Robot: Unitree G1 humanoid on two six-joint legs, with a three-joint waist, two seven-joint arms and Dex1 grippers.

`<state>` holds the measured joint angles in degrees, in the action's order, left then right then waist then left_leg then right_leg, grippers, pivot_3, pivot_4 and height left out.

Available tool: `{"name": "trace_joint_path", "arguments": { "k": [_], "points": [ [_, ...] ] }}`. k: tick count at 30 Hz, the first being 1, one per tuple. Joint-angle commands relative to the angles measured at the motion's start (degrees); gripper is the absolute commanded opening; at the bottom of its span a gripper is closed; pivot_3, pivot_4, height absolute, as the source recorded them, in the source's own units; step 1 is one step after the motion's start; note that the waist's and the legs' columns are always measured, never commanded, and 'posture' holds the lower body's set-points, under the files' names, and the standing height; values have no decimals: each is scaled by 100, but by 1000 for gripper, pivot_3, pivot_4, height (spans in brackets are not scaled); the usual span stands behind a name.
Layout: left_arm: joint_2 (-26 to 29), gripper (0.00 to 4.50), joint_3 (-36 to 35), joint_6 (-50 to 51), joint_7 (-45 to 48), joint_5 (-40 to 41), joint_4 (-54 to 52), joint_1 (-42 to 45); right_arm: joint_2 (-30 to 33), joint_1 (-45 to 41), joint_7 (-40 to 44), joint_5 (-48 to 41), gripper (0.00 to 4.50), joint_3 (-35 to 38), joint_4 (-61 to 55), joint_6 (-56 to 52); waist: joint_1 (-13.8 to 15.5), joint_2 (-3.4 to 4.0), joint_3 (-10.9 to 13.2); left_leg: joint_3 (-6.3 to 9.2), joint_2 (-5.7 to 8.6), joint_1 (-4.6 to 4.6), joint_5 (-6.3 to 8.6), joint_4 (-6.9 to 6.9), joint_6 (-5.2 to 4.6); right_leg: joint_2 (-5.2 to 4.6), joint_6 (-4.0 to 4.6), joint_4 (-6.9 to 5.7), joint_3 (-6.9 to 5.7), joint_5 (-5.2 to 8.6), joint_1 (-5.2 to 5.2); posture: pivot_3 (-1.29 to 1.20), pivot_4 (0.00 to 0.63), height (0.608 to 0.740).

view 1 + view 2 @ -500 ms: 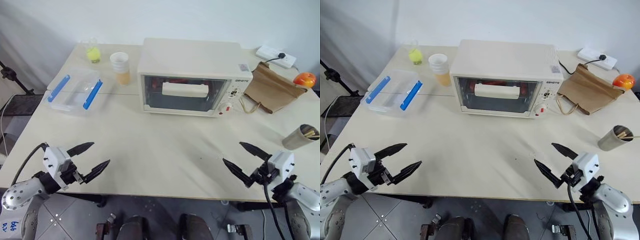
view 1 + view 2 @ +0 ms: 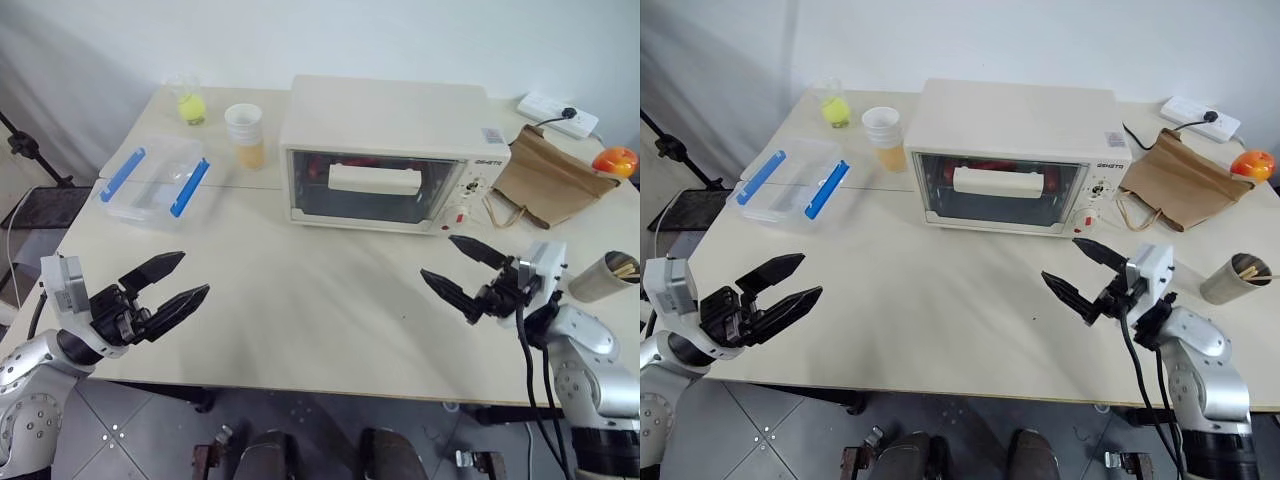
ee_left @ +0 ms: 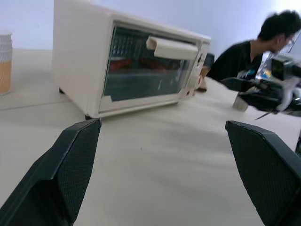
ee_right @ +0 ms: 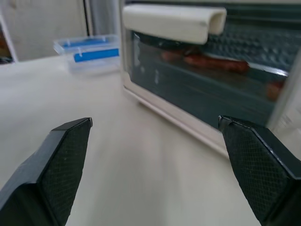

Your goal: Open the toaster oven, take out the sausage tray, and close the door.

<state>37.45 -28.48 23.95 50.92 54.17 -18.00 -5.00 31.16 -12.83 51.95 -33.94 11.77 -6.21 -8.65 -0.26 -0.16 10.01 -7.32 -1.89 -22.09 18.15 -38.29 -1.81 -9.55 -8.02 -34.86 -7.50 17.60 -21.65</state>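
Nothing done yet. I see oven (image 2: 385, 155) at table (image 2: 300, 300) rear, door (image 2: 370, 187) shut, sausage tray (image 4: 221, 63) inside. Left claw (image 2: 165, 290), right claw (image 2: 460, 270) both spread, empty, short of handle (image 2: 373, 178).

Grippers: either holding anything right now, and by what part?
Nothing held. Left gripper and right gripper are both open over the table, short of the closed oven.

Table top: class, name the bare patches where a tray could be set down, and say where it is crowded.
The widest bare patch lies in front of the toaster oven, between the left pincer and right pincer. A smaller strip separates the clear box from the oven. The back left corner with the cups is crowded, as is the right side with the paper bag and stick cup.
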Motion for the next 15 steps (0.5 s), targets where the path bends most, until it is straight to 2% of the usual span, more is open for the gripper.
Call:
{"name": "trace_joint_path", "arguments": {
  "k": [1,7,15],
  "points": [
    [113,4500,180,95,53,61,-302,283,-143,-938,-42,108,4487,-287,367,-119,-25,6,3,-8,0,-4,-1,-6,-2,0,0,5,4,0,-2,0,150,740],
    [0,4500,425,107,-61,-130,-407,331,-458,-1652,51,249,4487,-454,880,48,-28,5,3,3,0,-8,-5,7,0,2,0,-14,-5,0,-16,0,150,740],
    [-45,4500,448,129,-137,-182,-390,323,-475,-1626,605,191,4487,-662,647,120,-36,5,3,-5,4,-18,-2,7,0,4,-1,-11,-4,0,-28,0,150,740]
  ]
}}
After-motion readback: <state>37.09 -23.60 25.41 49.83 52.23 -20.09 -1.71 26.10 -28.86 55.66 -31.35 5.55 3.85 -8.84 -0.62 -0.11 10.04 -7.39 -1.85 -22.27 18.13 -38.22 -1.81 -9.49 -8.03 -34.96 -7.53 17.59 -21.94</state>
